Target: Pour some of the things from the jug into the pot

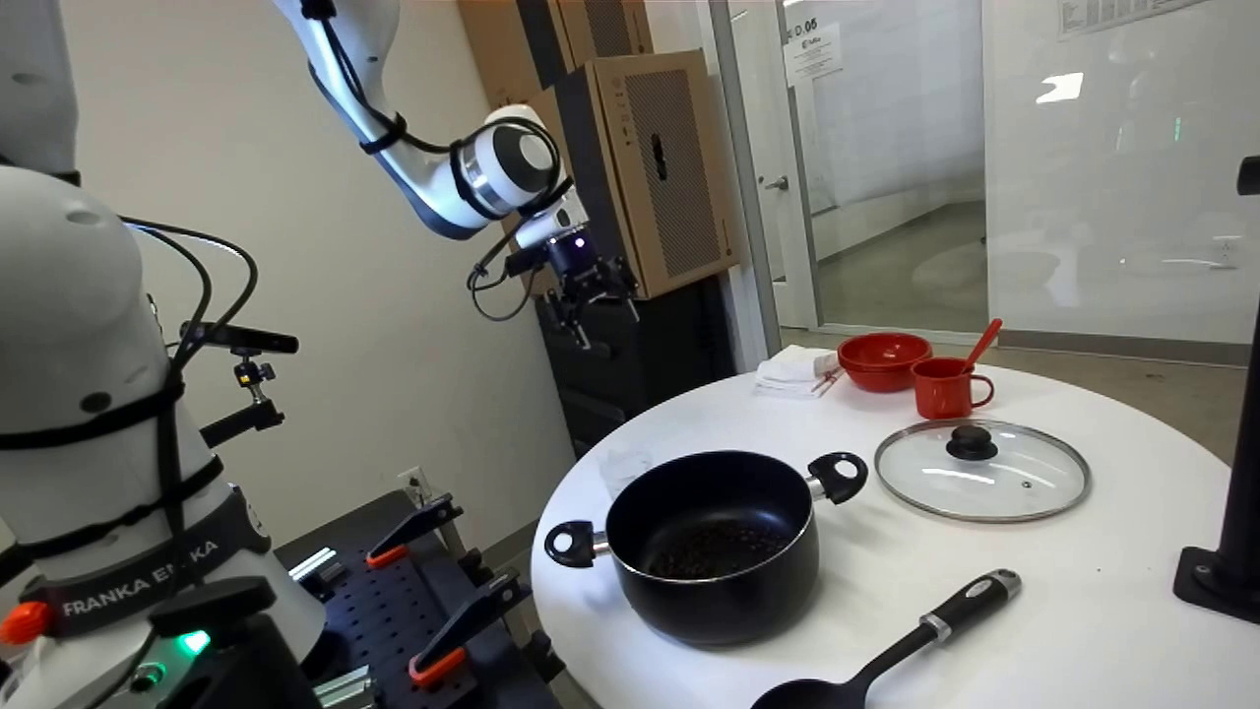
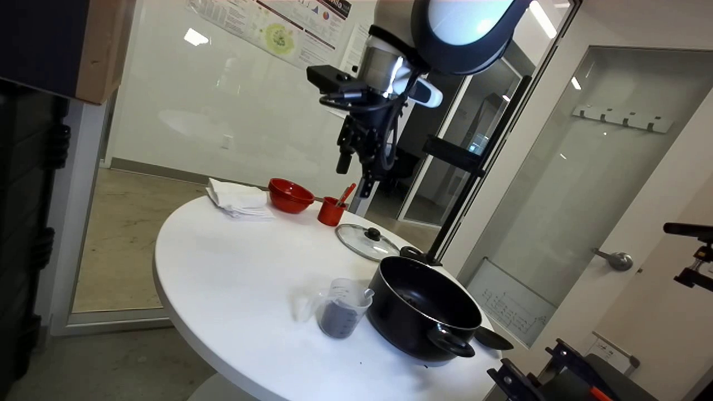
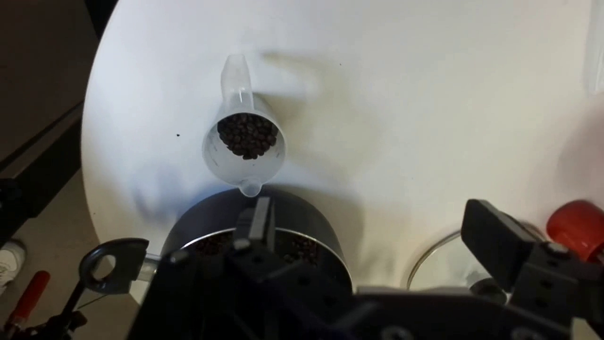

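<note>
The gripper hangs higher than the table in both exterior views, its fingers spread well apart. The jug stands upright on the table, lower than the gripper and well apart from it; in the wrist view it shows just past the tip of the finger on the picture's left, its spout toward that finger and its handle pointing away. It holds dark beans. The pot is also lower than the gripper, just beside the jug on its spout side, and is partly hidden behind that same finger; whether jug and pot touch, I cannot tell. More of the dark beans lie on its bottom. The glass lid shows behind the other finger, and the red cup just beyond that.
</note>
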`<state>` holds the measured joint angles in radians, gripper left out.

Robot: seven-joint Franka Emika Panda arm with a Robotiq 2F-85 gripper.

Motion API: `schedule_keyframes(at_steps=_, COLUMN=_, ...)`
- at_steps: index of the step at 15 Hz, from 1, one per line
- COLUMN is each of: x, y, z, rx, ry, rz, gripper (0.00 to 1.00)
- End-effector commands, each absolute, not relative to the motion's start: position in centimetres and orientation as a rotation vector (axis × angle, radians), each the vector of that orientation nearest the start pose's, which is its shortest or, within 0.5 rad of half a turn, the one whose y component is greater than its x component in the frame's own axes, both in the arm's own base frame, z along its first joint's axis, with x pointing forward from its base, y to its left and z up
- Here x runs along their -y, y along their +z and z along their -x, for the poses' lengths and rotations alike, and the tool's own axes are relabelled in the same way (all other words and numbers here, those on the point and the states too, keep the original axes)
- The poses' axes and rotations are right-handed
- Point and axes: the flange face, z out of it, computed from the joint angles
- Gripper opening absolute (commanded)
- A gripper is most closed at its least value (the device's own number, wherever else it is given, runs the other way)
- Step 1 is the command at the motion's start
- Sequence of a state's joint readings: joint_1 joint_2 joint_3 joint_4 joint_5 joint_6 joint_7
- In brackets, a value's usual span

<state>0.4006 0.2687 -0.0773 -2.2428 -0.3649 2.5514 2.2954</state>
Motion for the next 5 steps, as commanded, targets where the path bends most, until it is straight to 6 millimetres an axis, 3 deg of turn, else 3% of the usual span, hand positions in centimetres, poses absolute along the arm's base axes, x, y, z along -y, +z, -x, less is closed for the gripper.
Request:
schedule_keyframes(at_steps=1, x=-17.50, y=25.87, z=-51.91, rx=-2.356, ry=-0.367, rz=2.080, gripper=1.00)
schedule_keyframes(at_steps=5, x=-17.34, y=26.52, z=-51.87, rx=-2.383, ry=-0.369, rz=2.043, gripper=1.00)
